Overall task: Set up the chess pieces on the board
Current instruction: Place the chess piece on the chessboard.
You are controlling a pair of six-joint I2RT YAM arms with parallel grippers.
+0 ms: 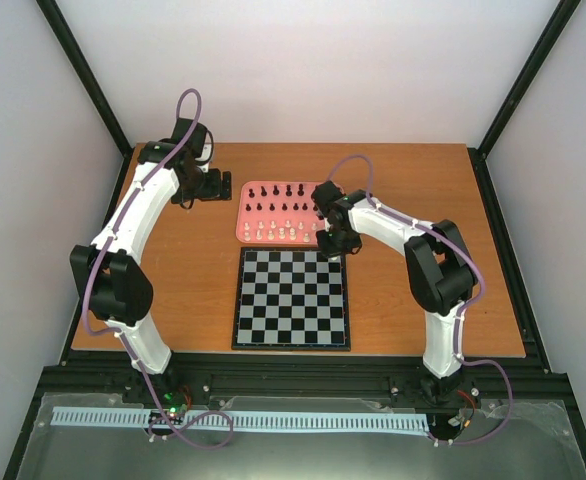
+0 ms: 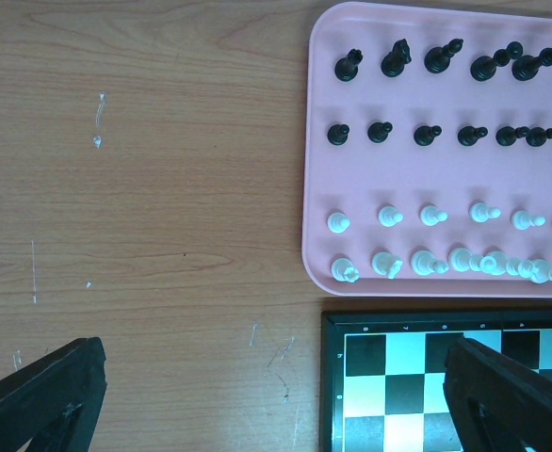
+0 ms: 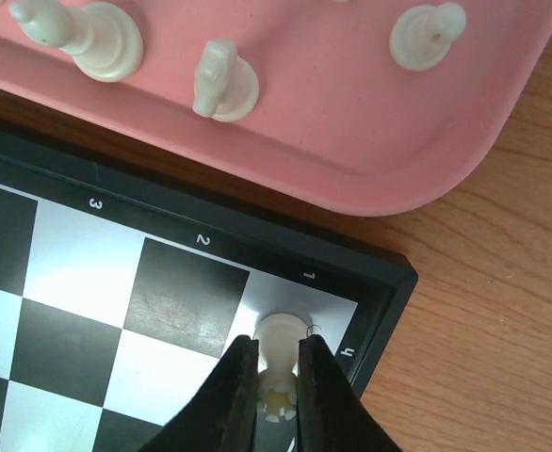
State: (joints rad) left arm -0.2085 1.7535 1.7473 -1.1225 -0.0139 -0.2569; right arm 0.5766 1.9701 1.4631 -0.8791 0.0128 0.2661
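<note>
Right claw pinches a white piece, half hidden in the grip, on the board corner square. Left claw wide, empty. Tray, cut off right, holds rows of chess pieces.

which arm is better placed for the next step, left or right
Right, probably: the right claw is shut on a white piece at a corner of the board, ready to release. The left claw hangs open over bare table beside the pink tray.
</note>
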